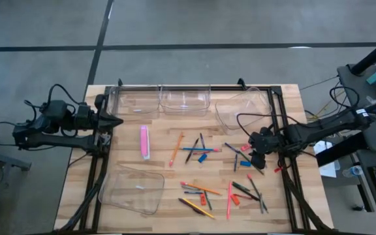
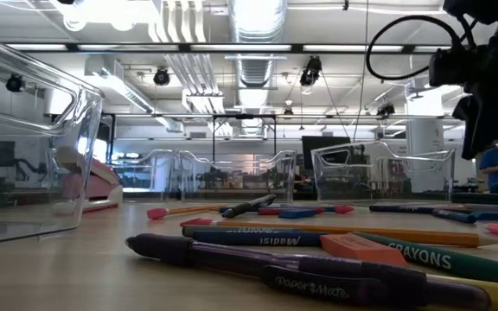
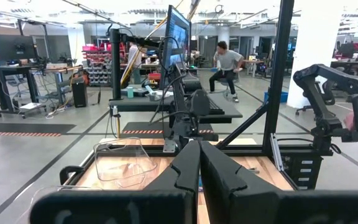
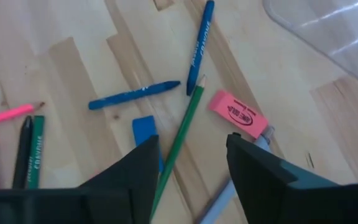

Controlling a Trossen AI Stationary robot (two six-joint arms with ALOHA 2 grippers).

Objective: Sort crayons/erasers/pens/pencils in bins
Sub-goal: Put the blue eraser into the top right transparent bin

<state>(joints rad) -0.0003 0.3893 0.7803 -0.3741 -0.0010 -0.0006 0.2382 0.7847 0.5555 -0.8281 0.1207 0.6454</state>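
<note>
Directly under the right gripper (image 4: 188, 165), whose fingers stand apart and empty, a green pencil (image 4: 179, 144) lies slantwise, just beside a blue eraser (image 4: 145, 129) and a pink eraser (image 4: 231, 114); closing here could catch two things together, or roll the thin round stick away on the smooth wood; farther off lie waxy blue crayons (image 4: 133, 95); beyond, a clear rounded plastic bin (image 1: 243, 108) waits; the left gripper (image 1: 115, 121) rests closed at the table's far left edge.

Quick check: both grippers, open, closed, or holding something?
Left gripper: closed, holding nothing, parked at the table's left edge.
Right gripper: open, empty, fingers straddling the green pencil beside the pink eraser.
</note>
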